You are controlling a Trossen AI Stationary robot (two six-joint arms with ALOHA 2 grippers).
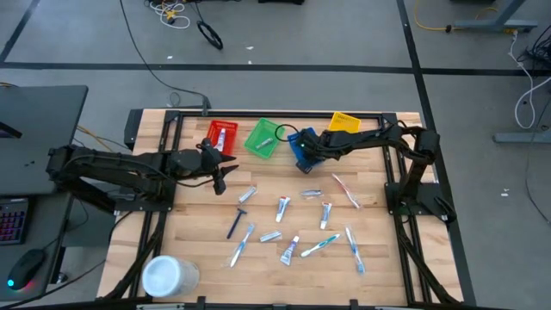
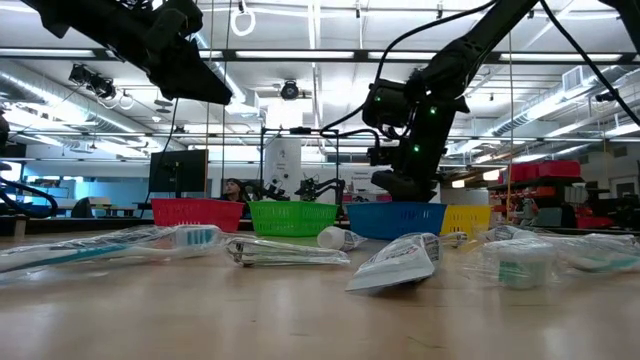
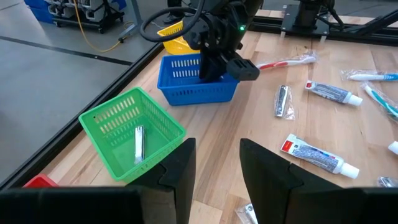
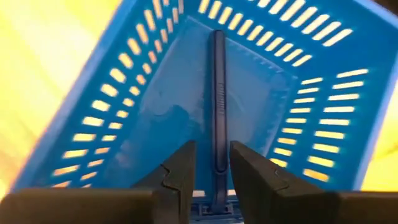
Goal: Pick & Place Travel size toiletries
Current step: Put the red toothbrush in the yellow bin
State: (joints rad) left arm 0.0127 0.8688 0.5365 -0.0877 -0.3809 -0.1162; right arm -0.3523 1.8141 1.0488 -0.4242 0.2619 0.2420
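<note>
Several small tubes [image 1: 282, 207], toothbrushes [image 1: 346, 191] and a dark blue razor [image 1: 237, 222] lie flat on the wooden table. My right gripper [image 1: 303, 155] [image 4: 213, 149] hangs open inside the blue basket [image 1: 301, 146], pointing down. Another dark blue razor [image 4: 217, 93] lies in that basket, and its handle runs between the two fingers with a gap on each side. My left gripper [image 1: 222, 170] [image 3: 217, 146] is open and holds nothing; it hovers over the table near the red basket [image 1: 221, 133].
Red, green [image 1: 263, 138], blue and yellow [image 1: 344, 122] baskets stand in a row along the table's far edge. The red one holds a tube, and the green one [image 3: 127, 137] holds a small silvery item. A big white tub [image 1: 168, 275] sits at the near left corner.
</note>
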